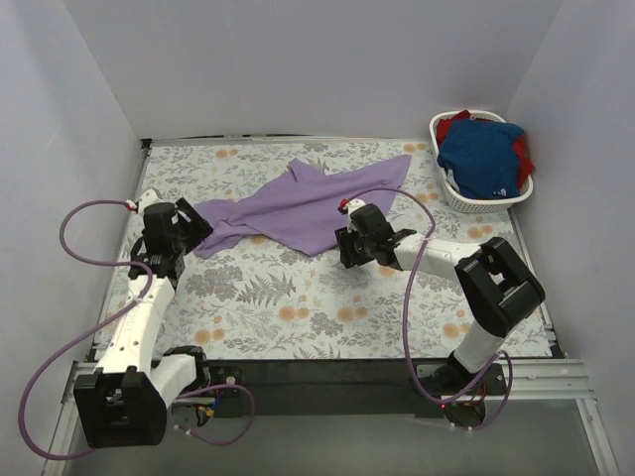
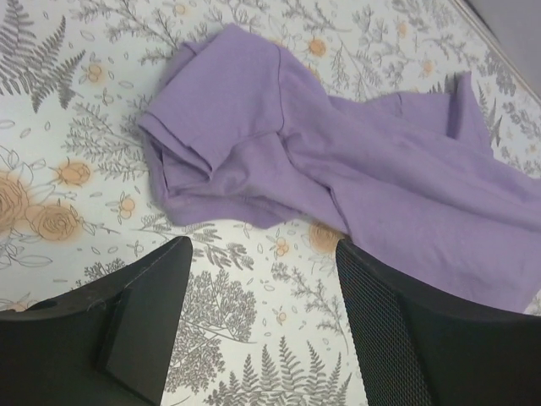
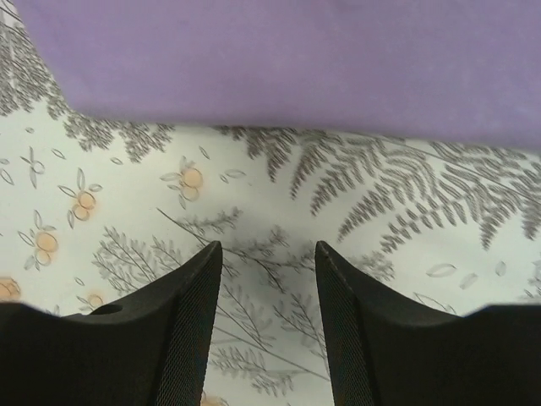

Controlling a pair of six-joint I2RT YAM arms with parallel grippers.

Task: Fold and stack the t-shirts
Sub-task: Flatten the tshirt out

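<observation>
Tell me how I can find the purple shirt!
Look at the flowery tablecloth that covers the whole table. Near its back middle lies a rumpled light-purple t-shirt. It is the only shirt on the cloth: the blue t-shirt and the red t-shirt sit in the white basket at the back right corner.

Left arm (image 1: pixel 139 332): white shell links, black joint blocks.
Right arm (image 1: pixel 496 283): white links, bulky black elbow housing.
Cables (image 1: pixel 63 230): purple sheathing, one per arm.
Left gripper (image 2: pixel 262 245): matte black fingers, mesh-textured pad.
Right gripper (image 3: pixel 268 249): matching black, mesh-faced fingers.
</observation>
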